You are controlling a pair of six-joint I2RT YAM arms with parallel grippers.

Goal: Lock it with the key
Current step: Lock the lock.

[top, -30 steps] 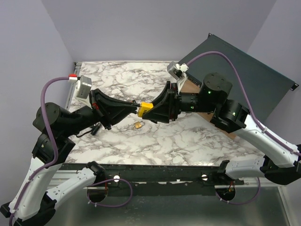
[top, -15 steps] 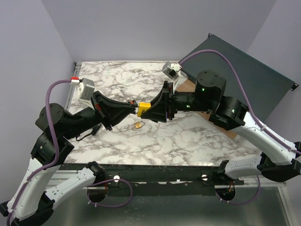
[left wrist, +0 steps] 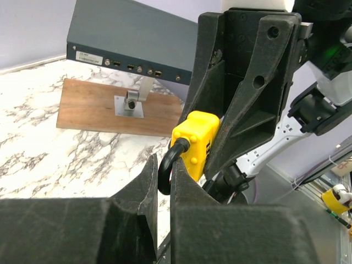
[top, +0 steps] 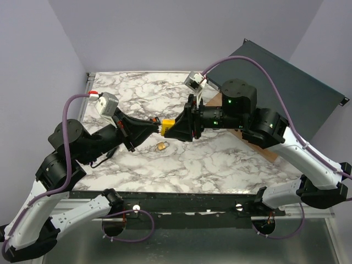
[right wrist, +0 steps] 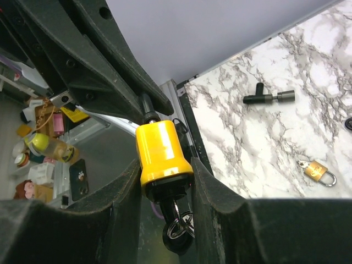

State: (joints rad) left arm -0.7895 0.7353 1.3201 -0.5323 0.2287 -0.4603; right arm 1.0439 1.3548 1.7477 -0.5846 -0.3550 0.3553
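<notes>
Yellow padlock (top: 169,126) suspended above the marble table (top: 220,165), between the two arms. Left gripper (top: 157,125), fingers pressed together, pinches the shackle (left wrist: 165,171). Right gripper (top: 177,127) clamps the yellow body from both sides. Keys (right wrist: 176,225) hang from the body's black end. Small brass padlock (top: 162,146) lies on the table beneath.

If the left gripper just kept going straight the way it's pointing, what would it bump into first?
The left gripper would meet the yellow padlock, whose shackle it pinches; directly behind is the right gripper clamping its body.
</notes>
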